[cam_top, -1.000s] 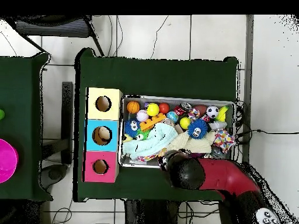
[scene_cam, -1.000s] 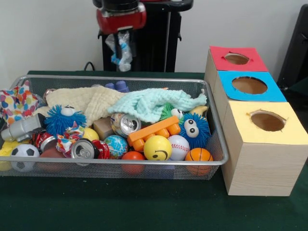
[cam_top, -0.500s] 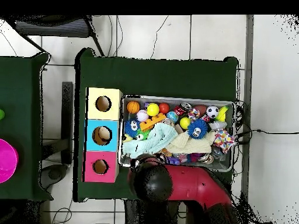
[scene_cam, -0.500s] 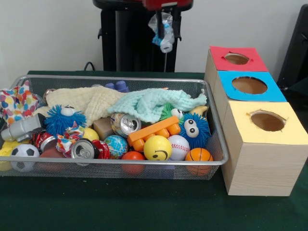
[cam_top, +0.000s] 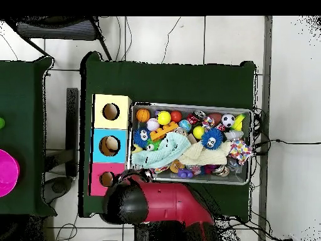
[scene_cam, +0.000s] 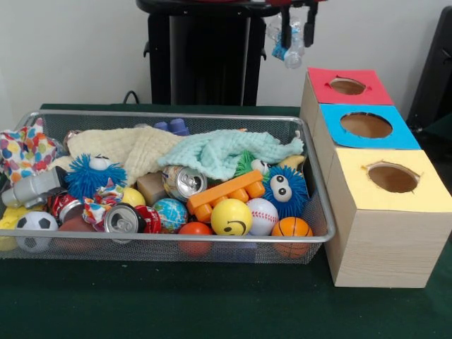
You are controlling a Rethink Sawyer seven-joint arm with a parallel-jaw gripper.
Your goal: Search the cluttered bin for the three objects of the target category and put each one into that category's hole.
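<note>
Gripper [scene_cam: 295,28] sits at the top edge of the front view, black fingers [scene_cam: 286,25] clamped on a crinkly clear plastic bottle [scene_cam: 291,48] with a blue-and-white label; the bottle hangs below the tips, clear of everything. In the overhead view the arm [cam_top: 166,206] covers it all, so the grip shows only from the front.

Just below and to the right of the pincer in the front view: the pale wooden box [scene_cam: 381,233], three round holes in its top. Nearest the gripper is the red-surround hole [scene_cam: 347,86], next out the blue-surround hole [scene_cam: 366,125], farthest the yellow-surround hole [scene_cam: 393,178]. All three look light brown inside; contents not discernible.

Below and to the left of the pincer: the bin [scene_cam: 321,212], shallow silver wire mesh with a thick rim, packed full. Soft stuff on top: mint waffle cloth [scene_cam: 226,152], cream cloth [scene_cam: 123,148]. Under and in front: dented metal can [scene_cam: 185,182], second can [scene_cam: 126,219], fuzzy blue spiky toy with eyes [scene_cam: 286,189], orange plastic block [scene_cam: 224,194], yellow smiley ball [scene_cam: 231,217], baseball [scene_cam: 263,215], small basketball [scene_cam: 291,229], soccer ball [scene_cam: 35,227].
</note>
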